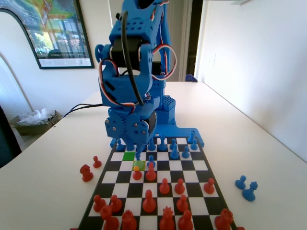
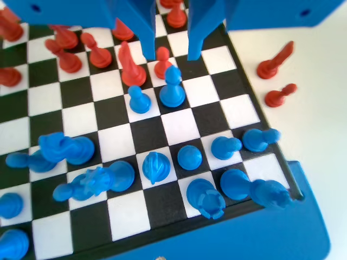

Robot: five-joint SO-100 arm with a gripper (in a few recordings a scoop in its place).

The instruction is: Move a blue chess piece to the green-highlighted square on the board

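Wrist view looks down on the board (image 2: 179,125) from just above, and my gripper (image 2: 172,47) hangs from the top edge with its two jaws spread apart and nothing between them. Right below the gap stands the blue chess piece (image 2: 172,89), a taller one like a bishop, upright on a black square. A blue pawn (image 2: 139,100) stands just beside it to the left on a white square. Close behind them, toward the top of this picture, are a red pawn (image 2: 162,63) and a taller red piece (image 2: 131,67); the jaw tips seem to sit above the pawn's head without touching it, though from this angle I cannot be sure of the height. Nearer the bottom edge the blue back-row pieces crowd together, several of them looking tilted or lying over.

From the fixed view, my arm bends low over the far end of the board (image 1: 189,165) and the gripper (image 1: 139,152) points down next to the green-highlighted square (image 1: 128,155), which lies bare on the left half of the picture. One row nearer the camera is the duller yellow-olive square (image 1: 139,164), with a red pawn at its near edge. The blue piece (image 1: 138,155) is partly masked by my jaws here.
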